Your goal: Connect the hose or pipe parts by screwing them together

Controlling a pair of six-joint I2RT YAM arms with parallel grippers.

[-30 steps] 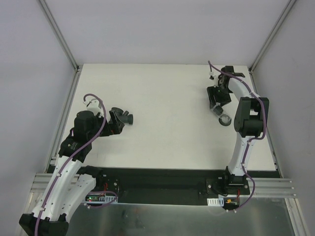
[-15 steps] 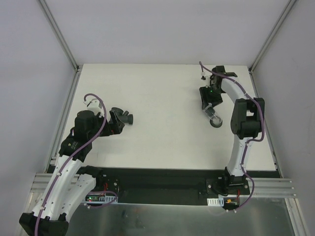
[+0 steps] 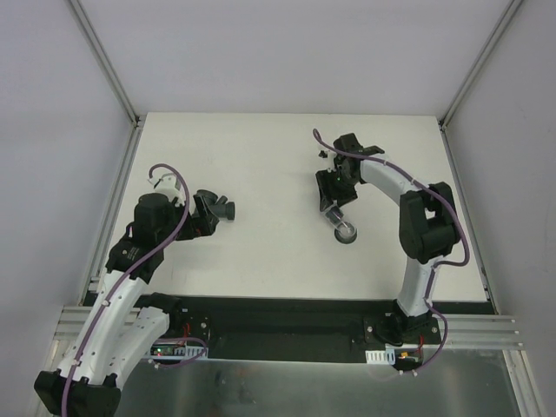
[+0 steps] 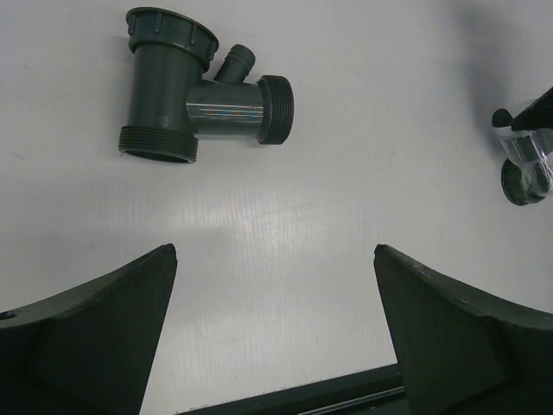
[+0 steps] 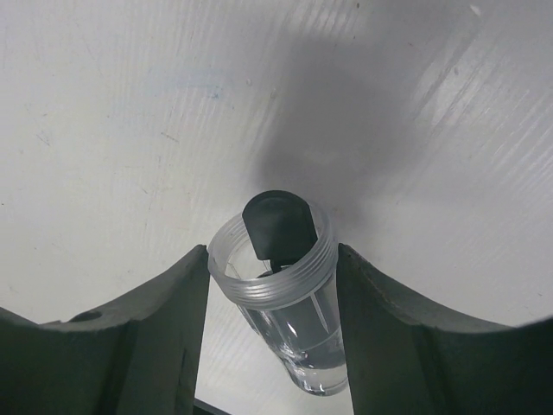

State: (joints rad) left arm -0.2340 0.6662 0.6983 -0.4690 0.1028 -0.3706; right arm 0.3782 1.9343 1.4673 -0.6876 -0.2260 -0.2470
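The dark grey branched pipe fitting (image 3: pixel 224 209) lies on the white table at the left, shown up close in the left wrist view (image 4: pixel 200 99) with threaded ends and a small barbed side stub. My left gripper (image 3: pixel 205 215) (image 4: pixel 275 251) stands wide open just short of it, with nothing between its fingers. The clear threaded connector (image 3: pixel 344 229) (image 5: pixel 281 285), with a dark insert inside, is lifted near the table's middle right. My right gripper (image 3: pixel 334 207) (image 5: pixel 272 251) is shut on it, one finger on each side of its threaded rim. The connector (image 4: pixel 525 160) also shows at the left wrist view's right edge.
The table (image 3: pixel 278 261) is a white board with grey walls and aluminium rails (image 3: pixel 109 234) on both sides. A black strip (image 3: pixel 287 317) carrying the arm bases runs along the near edge. A cable loops above the right wrist (image 3: pixel 326 148).
My right arm has swung left from the far right side toward the table's middle, carrying the clear connector. The left arm and the grey fitting have not moved.
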